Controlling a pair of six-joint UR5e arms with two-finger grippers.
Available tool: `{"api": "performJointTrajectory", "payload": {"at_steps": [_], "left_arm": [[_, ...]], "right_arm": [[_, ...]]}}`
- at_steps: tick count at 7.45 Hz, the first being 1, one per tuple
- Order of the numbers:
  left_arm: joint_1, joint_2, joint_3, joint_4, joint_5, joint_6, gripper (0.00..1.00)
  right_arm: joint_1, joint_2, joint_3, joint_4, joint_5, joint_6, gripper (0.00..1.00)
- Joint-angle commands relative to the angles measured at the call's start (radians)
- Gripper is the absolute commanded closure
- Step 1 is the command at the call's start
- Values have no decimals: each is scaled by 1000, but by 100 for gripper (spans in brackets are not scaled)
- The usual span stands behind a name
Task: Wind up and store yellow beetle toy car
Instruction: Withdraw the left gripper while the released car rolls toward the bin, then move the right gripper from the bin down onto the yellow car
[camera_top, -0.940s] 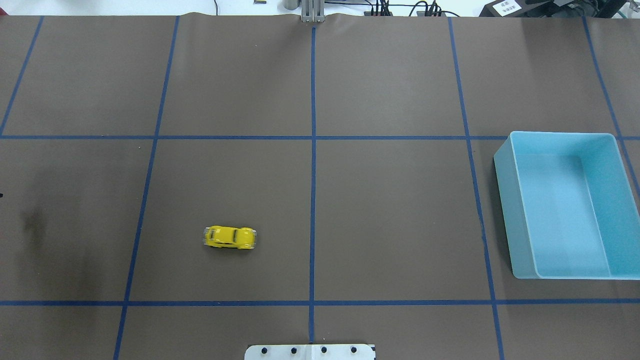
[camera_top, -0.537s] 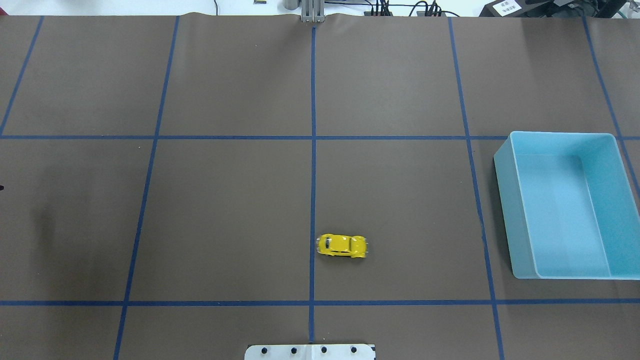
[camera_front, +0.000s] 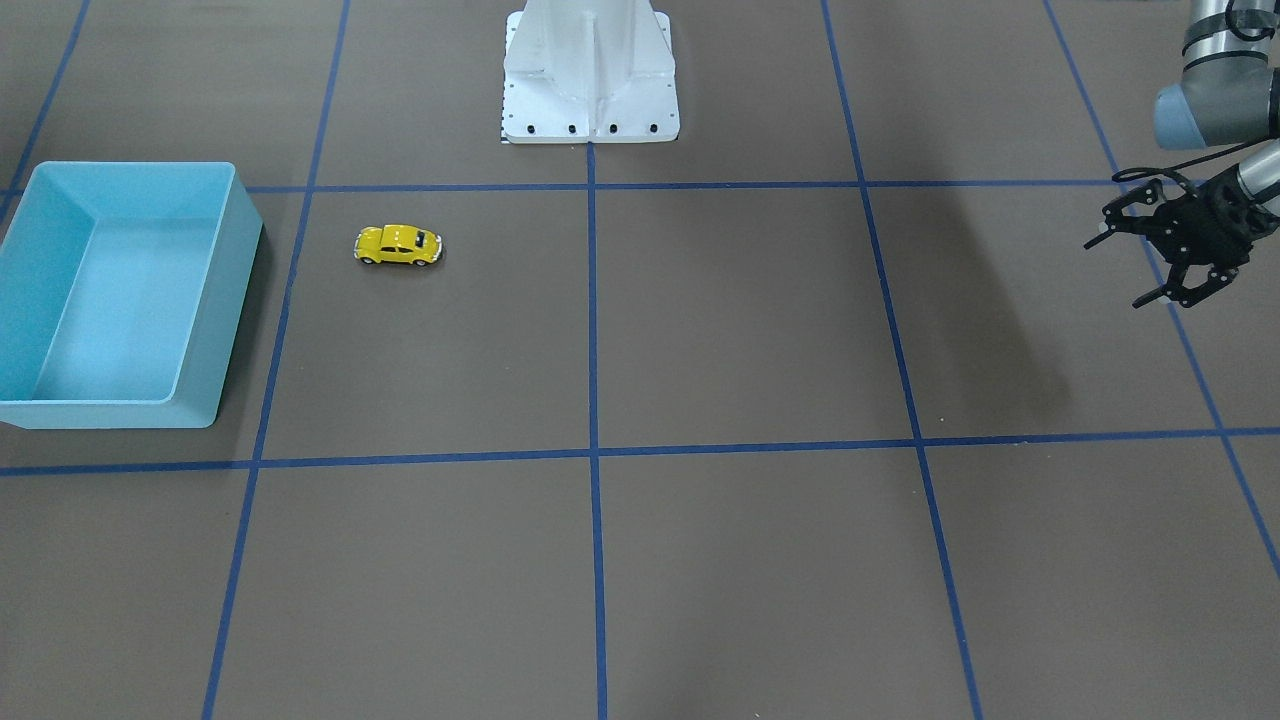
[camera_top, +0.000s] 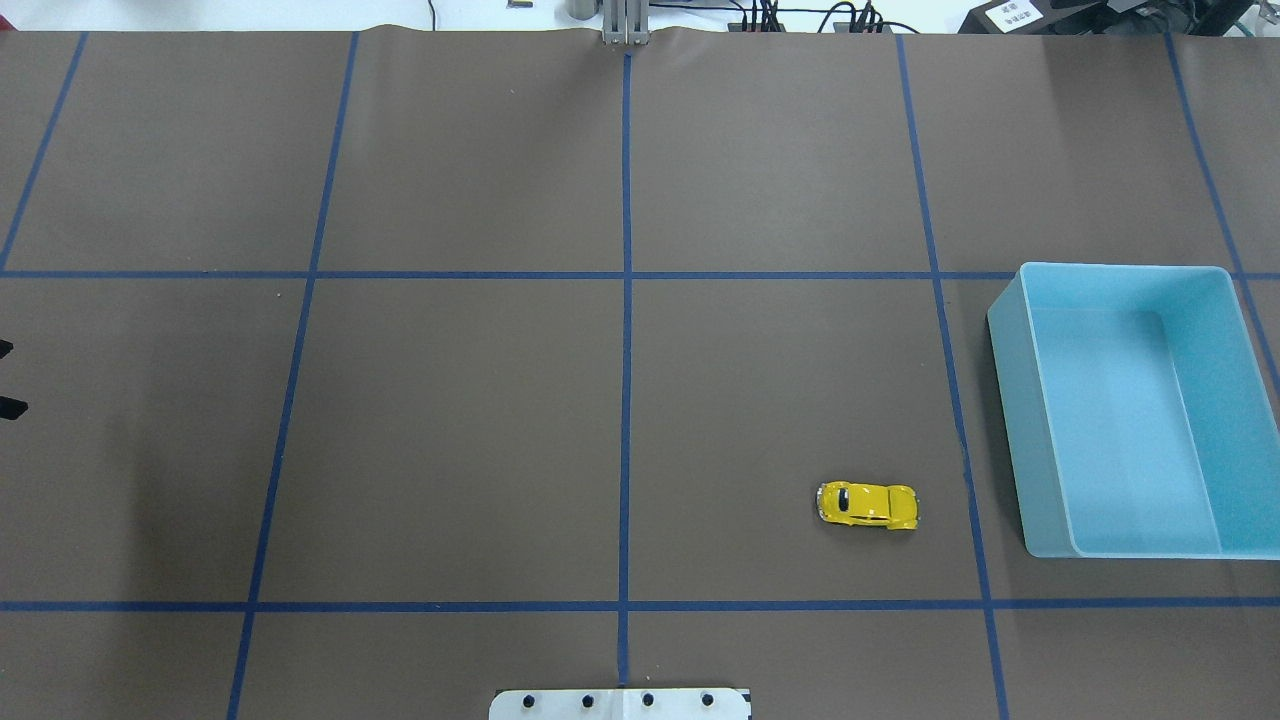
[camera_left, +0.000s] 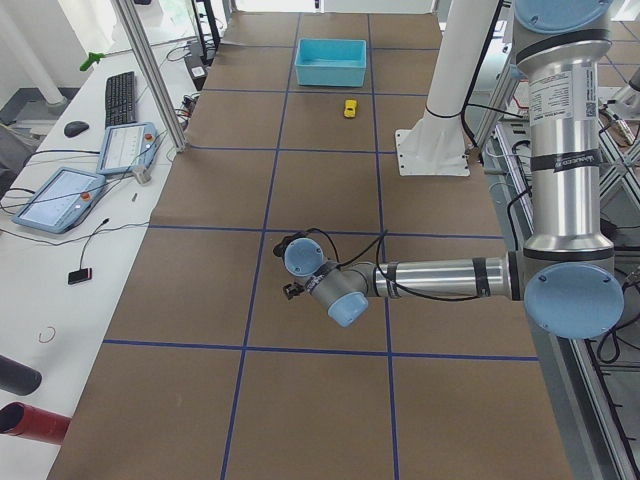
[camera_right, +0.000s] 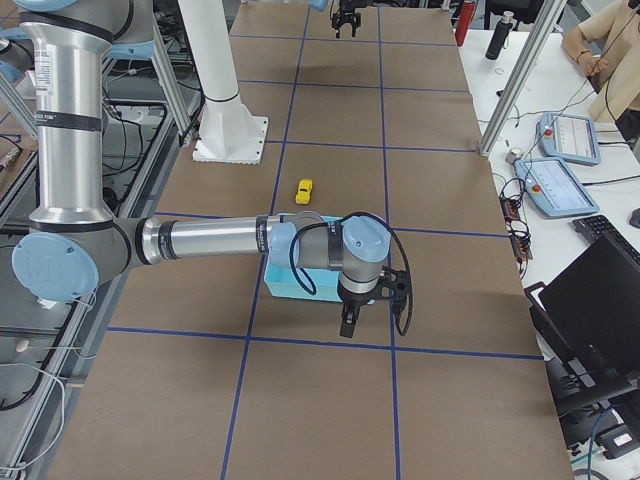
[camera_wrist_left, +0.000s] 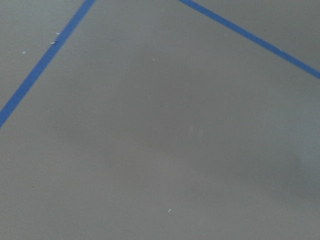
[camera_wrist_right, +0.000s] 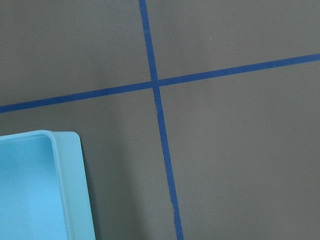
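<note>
The yellow beetle toy car (camera_top: 868, 505) stands on its wheels on the brown mat, right of the centre line and a short way left of the light blue bin (camera_top: 1012, 400). It also shows in the front view (camera_front: 398, 245) and the side views (camera_left: 350, 108) (camera_right: 304, 190). The bin (camera_front: 236, 290) holds nothing that I can see. My left gripper (camera_front: 1114, 274) is open and empty, far off at the table's left edge (camera_top: 6, 378). My right gripper (camera_right: 370, 322) hangs by the bin's outer corner (camera_wrist_right: 75, 190); it is open.
Blue tape lines divide the mat into squares. The robot's white base plate (camera_top: 620, 703) sits at the near middle edge (camera_front: 590, 70). Desks with teach pendants (camera_left: 60, 198) and a seated person (camera_right: 605, 50) lie beyond the table's far side.
The car has rolled on its own to the right, from left of the centre line across it towards the bin. My left gripper's fingertips have edged into the overhead view's left edge.
</note>
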Motion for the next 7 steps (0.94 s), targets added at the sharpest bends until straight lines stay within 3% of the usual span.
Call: {"api": "performJointTrajectory", "payload": {"at_steps": [1, 3, 4, 7], "left_arm": [[-45, -13, 0, 42, 14, -212, 0], [-106, -44, -3, 189, 44, -279, 0], [-135, -57, -10, 279, 51, -285, 0], [-198, -162, -126, 691, 58, -356, 0]], "right_arm": [[0, -1, 1, 1, 0, 0, 0], [0, -7, 4, 2, 111, -10, 0], [-27, 0, 16, 5, 113, -13, 0], [-213, -3, 213, 0, 106, -16, 0]]}}
